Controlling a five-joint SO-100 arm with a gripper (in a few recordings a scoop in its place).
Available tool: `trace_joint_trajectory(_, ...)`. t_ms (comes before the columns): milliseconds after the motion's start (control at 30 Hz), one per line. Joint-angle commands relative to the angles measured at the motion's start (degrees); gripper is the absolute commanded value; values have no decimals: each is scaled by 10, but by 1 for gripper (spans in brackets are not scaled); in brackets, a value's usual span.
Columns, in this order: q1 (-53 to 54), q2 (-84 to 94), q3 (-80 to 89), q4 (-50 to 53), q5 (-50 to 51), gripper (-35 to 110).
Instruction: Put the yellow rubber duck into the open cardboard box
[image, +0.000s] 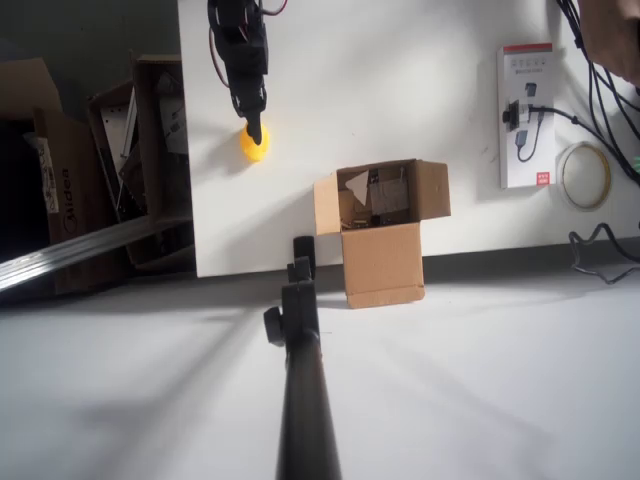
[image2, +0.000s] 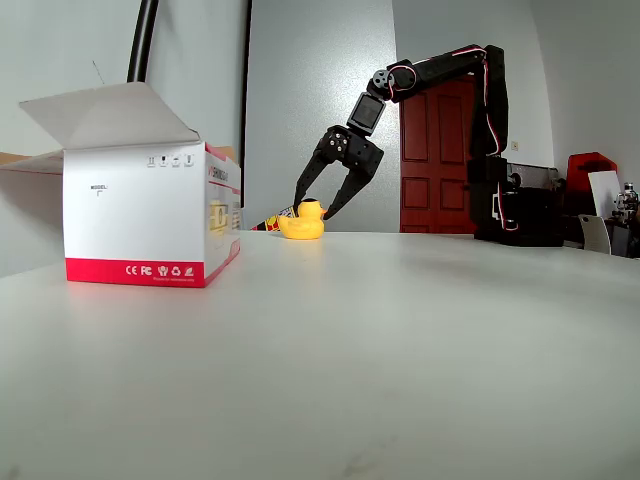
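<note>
Overhead, the black gripper reaches down over the duck, which sits on the white table up and to the left of the open box, well apart from it; a flat white-and-red package and a tape roll lie to the right. From the low fixed view, the gripper stands partly open, a fingertip on either side of the duck, not closed on it, with a white-and-red carton nearer on the left.
</note>
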Motion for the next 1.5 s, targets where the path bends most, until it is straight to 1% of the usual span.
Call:
trace_joint_trajectory(0, 4, -4, -30, -6, -2, 19)
trace_joint_trajectory(200, 11, -16, -38, -6, -1, 17)
trace_joint_trajectory(433, 12, -17, -39, -7, 0, 10)
trace_joint_trajectory(600, 12, -11, -39, -4, 1, 9)
trace_joint_trajectory(800, -2, 52, -39, 29, 3, 8)
trace_joint_trajectory(967, -42, 129, -50, 80, 8, 7)
trace_joint_trajectory(1133, -100, 173, -111, 143, 17, 6)
trace_joint_trajectory(1300, -170, 157, -196, 186, 21, 6)
trace_joint_trajectory(1467, -217, 93, -286, 187, 21, 6)
